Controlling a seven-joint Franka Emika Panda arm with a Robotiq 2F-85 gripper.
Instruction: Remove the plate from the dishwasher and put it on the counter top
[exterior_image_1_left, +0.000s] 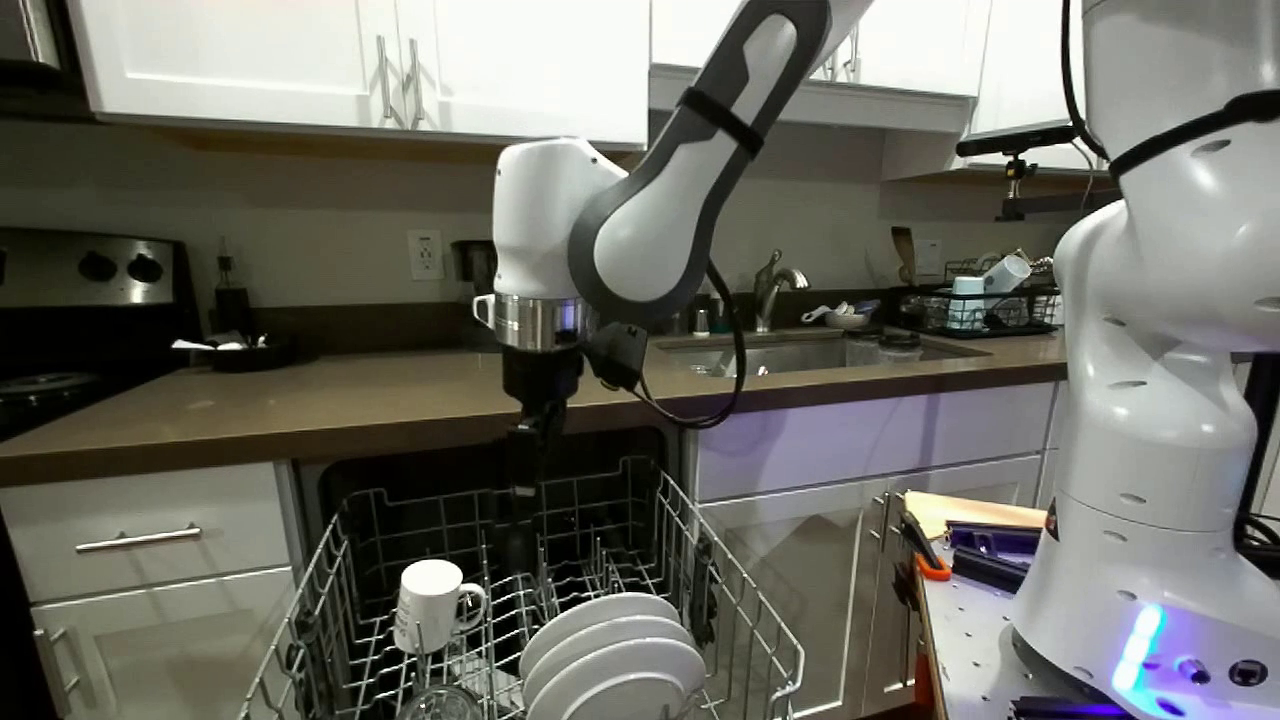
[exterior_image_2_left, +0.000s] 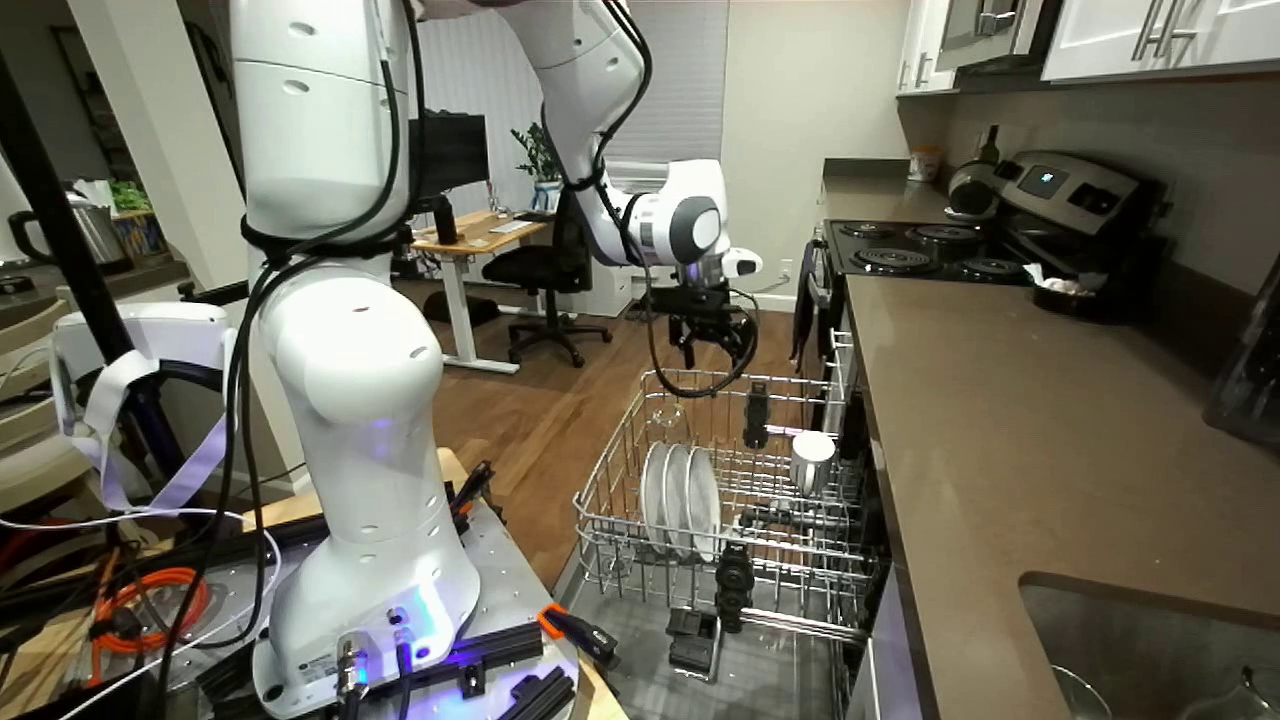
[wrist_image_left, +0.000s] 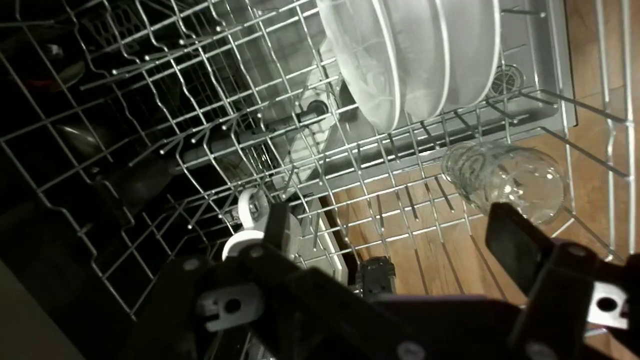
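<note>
Wrist view: three white, round, shallow ceramic plates (wrist_image_left: 415, 52) stand on edge, side by side, in the pale grey wire dish rack (exterior_image_1_left: 801, 665) of the dark-interiored built-in dishwasher (exterior_image_1_left: 610, 450); which one is wanted, an onlooker cannot tell. The black two-fingered gripper (wrist_image_left: 390, 207) hangs above the rack, apart from the plates, its jaws wide apart with nothing between them — a white ceramic mug (exterior_image_1_left: 428, 605) and a clear glass vessel (wrist_image_left: 525, 185) show below, just past its fingers (wrist_image_left: 517, 245). To take a plate well, it should probably come over an end one, slip one finger into the narrow gap beside the neighbour, close high on the rim and lift straight up, past the rack's upright wires, before any sideways move. Edges to mind: the rack's side rails, and the front lip of the long, matte, dark brown-grey counter top (exterior_image_2_left: 1010, 400), which stands above rack height. Best room for setting down, to my eye — the broad run between the black stove top (exterior_image_2_left: 930, 250) and the steel sink (exterior_image_2_left: 1130, 628), well back from the lip.
</note>
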